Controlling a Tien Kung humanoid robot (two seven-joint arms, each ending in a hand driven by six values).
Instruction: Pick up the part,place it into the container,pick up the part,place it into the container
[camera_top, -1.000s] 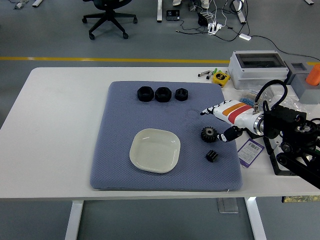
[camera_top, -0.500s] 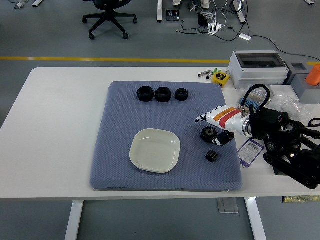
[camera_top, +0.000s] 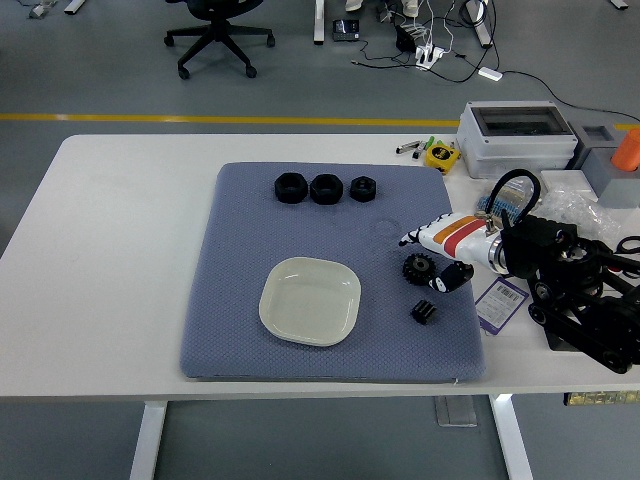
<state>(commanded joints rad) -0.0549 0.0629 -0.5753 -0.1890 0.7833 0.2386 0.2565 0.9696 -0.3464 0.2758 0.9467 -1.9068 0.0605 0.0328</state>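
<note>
A cream square dish (camera_top: 310, 300) sits on the blue-grey mat (camera_top: 250, 250). A black gear (camera_top: 417, 266) lies right of the dish and a smaller black gear (camera_top: 424, 312) lies below it. Three black nuts (camera_top: 325, 188) stand in a row at the mat's far edge. My right hand (camera_top: 432, 256), white with orange and red bands, hovers just over the larger gear, fingers spread above it and thumb beside it, holding nothing. The left arm is out of view.
A grey box with a clear lid (camera_top: 517, 138), a yellow tape measure (camera_top: 440, 155) and markers stand at the back right. A purple tagged card (camera_top: 500, 302) lies right of the mat. An orange object (camera_top: 628, 148) is at the right edge.
My right hand moved lower over the larger gear, shifting only slightly sideways. The gears and the dish stayed put.
</note>
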